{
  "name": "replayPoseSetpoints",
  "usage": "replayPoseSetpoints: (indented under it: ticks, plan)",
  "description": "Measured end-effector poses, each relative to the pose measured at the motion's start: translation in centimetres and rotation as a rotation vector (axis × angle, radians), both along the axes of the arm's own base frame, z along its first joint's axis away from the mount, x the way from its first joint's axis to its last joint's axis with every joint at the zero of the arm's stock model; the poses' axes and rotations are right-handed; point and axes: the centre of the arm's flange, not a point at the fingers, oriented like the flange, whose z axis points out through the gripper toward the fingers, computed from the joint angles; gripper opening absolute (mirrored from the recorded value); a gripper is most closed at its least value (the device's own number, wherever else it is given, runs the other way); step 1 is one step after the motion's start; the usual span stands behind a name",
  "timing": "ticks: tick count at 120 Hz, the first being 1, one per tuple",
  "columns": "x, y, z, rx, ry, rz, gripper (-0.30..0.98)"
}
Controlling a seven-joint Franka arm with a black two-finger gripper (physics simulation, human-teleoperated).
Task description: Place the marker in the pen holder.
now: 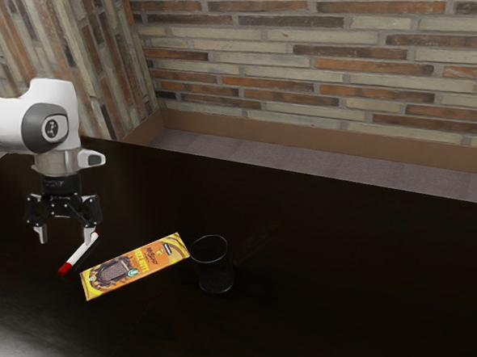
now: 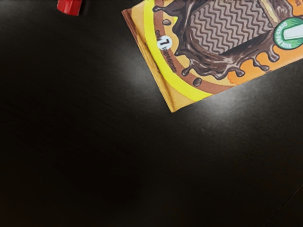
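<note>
We have the gripper (image 1: 65, 234) with its two fingers spread. The marker (image 1: 80, 256), a slim white cylinder with red ends, lies on the smooth dark table (image 1: 350, 285), near the flat rectangular pack (image 1: 134, 266) printed with a ridged chocolate bar. At the pack's other end stands the holder (image 1: 215, 277), a see-through, round-rimmed, upright cup.

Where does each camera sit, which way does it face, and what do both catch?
Exterior view: at the arm's side, looking somewhat down over the dark table to a brick wall; the white arm and open black gripper show at its left, beyond them the marker, snack packet and dark cup.
Wrist view: carried at the gripper, facing down at the tabletop.
Shared: table, packet, a red part of the marker.
</note>
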Motion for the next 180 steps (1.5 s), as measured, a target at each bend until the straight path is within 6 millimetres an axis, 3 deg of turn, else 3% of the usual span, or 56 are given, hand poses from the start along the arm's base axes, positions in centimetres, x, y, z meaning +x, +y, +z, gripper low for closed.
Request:
replayPoseSetpoints:
  ticks: [13,22,30,39,67,88,136,180]
  plan:
    - [2.8,2.4,-5.2,-0.018,-0.015,-0.017,0.69]
    - [3.9,4.3,-7.1,-0.025,-0.043,-0.030,0.69]
    - [5.0,7.6,-8.9,-0.036,-0.065,-0.021,0.69]
    - [6.0,9.7,-10.5,-0.050,-0.083,-0.039,0.69]
    - [8.4,12.9,-13.4,-0.085,-0.120,-0.157,0.69]
    - [10.3,14.0,-14.3,-0.103,-0.142,-0.249,0.69]
    - [11.3,13.9,-15.4,-0.171,-0.147,-0.367,0.68]
    - [11.4,13.6,-15.1,-0.200,-0.151,-0.430,0.22]
